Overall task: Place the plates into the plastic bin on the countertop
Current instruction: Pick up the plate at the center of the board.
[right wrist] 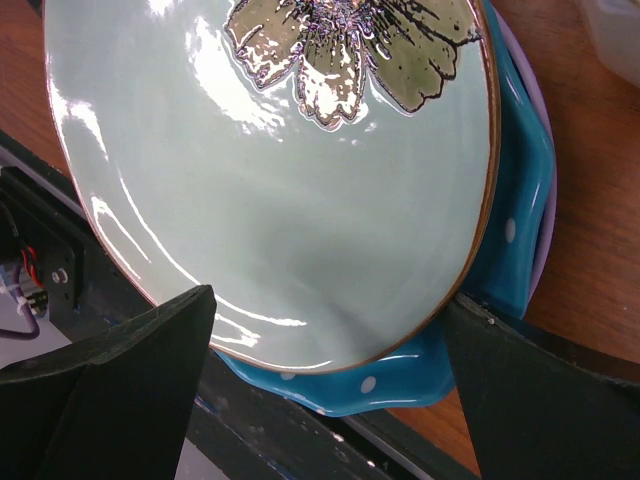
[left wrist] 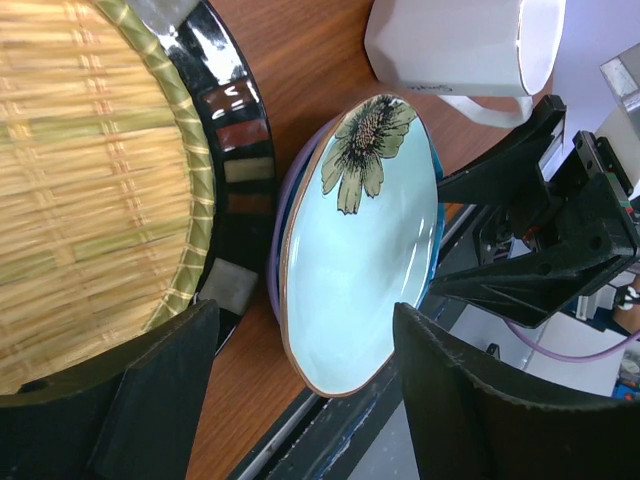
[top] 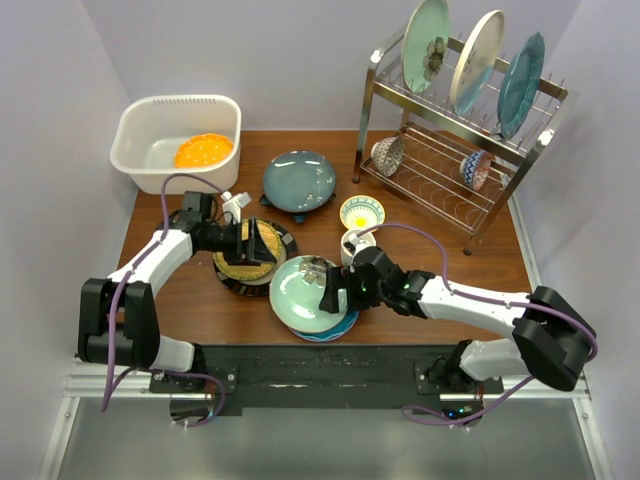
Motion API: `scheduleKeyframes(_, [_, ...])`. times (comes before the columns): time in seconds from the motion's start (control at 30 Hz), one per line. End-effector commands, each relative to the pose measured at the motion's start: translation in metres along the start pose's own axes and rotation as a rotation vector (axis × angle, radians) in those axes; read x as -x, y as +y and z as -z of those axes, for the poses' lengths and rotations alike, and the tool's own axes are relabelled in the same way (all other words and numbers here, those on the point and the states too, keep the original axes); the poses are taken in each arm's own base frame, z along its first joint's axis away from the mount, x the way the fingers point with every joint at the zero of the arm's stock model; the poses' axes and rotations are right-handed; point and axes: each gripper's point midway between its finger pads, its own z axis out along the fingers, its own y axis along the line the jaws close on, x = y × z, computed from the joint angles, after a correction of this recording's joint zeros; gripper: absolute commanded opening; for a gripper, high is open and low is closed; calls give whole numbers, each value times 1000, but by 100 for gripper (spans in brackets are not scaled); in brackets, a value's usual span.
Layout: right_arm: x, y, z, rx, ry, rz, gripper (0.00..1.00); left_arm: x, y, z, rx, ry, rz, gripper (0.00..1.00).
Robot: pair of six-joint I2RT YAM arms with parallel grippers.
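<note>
Left end effector [left wrist: 303,320] hangs released over the woven plate [left wrist: 80,180]; right end effector [right wrist: 328,300], fingers spread, straddles the green flower plate [right wrist: 280,220] on the counter [top: 210,300].

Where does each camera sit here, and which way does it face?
Top external: above and behind the arms, looking down on the countertop; both arms whole.
Left wrist: on the left arm, looking past the left fingers at the woven-centre plate and floral plate; right gripper beyond.
Right wrist: on the right arm, close above the floral plate and blue dotted plate; right fingers below.
Shared: all show the floral plate.
</note>
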Motion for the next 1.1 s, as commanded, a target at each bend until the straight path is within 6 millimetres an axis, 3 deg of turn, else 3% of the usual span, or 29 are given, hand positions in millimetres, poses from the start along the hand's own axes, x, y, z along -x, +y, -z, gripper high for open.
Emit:
scheduleKeyframes(0.0, [2, 7, -2, 12, 4, -5, 97, -12, -5, -7, -45, 46, -1, 72])
scheduleKeyframes(0.43, [5, 8, -1, 12, -3, -1, 97, -35, -2, -26, -52, 141, 15, 61])
scheduleKeyframes(1.07, [9, 23, -1, 93, -14, 7, 97, -44, -3, -34, -63, 169, 19, 48])
